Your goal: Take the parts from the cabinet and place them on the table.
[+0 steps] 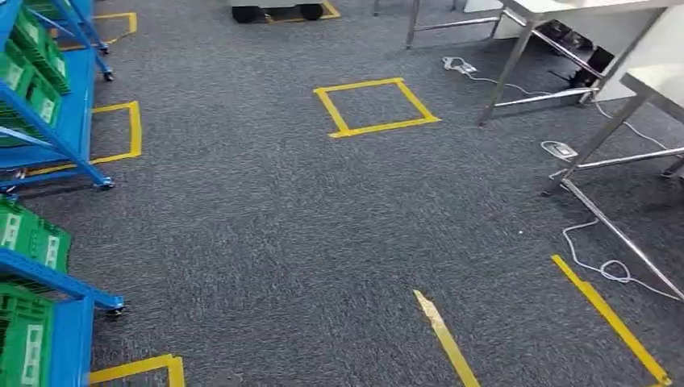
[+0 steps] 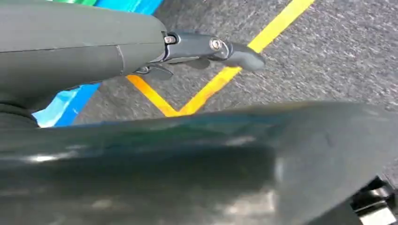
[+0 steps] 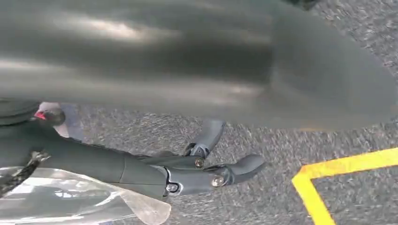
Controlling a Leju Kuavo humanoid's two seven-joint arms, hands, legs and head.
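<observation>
Along the left edge of the head view stands the blue cabinet (image 1: pixel 77 121), with green bins (image 1: pixel 32 48) on its shelves; a second blue rack (image 1: pixel 68 339) is nearer to me. The white table (image 1: pixel 581 8) is at the far right on metal legs. My left hand (image 2: pixel 206 49) hangs over the carpet beside a blue frame, fingers stretched out and nothing in it. My right hand (image 3: pixel 197 173) also hangs over the carpet, and a clear plastic bag (image 3: pixel 70 197) hangs against its palm side, off the floor. What is inside the bag is not visible.
Grey carpet carries a yellow tape square (image 1: pixel 375 106) and further tape lines (image 1: pixel 613 322). Slanted table legs (image 1: pixel 516 64), a power strip (image 1: pixel 558 149) and a white cable (image 1: pixel 601 270) lie on the right. A wheeled base (image 1: pixel 278 10) stands at the far end.
</observation>
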